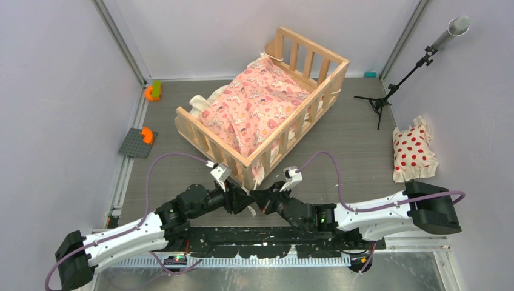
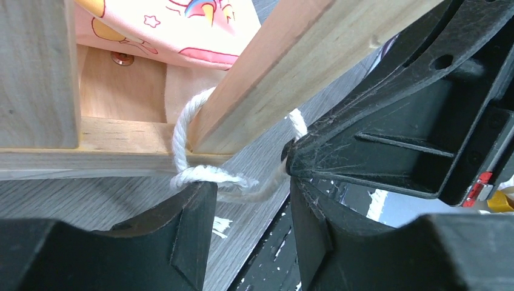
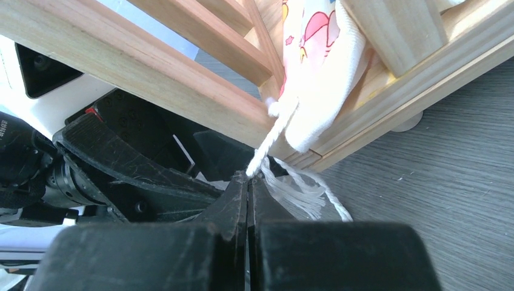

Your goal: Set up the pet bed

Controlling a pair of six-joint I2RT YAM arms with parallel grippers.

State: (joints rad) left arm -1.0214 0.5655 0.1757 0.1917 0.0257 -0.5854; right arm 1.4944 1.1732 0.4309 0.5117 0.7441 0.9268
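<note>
The pet bed, a light wooden crib with slatted rails, stands mid-table with a pink cartoon-print cushion in it. Both grippers meet at its near corner post. A cream tie from the cushion loops round that post. My left gripper is open; the tie's knotted end lies on the tip of its left finger, unpinched. My right gripper is shut on the tie just below the bed's rail, the frayed end spilling out beside it. The right gripper's fingers fill the right of the left wrist view.
A white pillow with red dots lies at the right wall. A microphone stand stands at the back right. Orange toys and a grey plate with an orange piece sit along the left wall.
</note>
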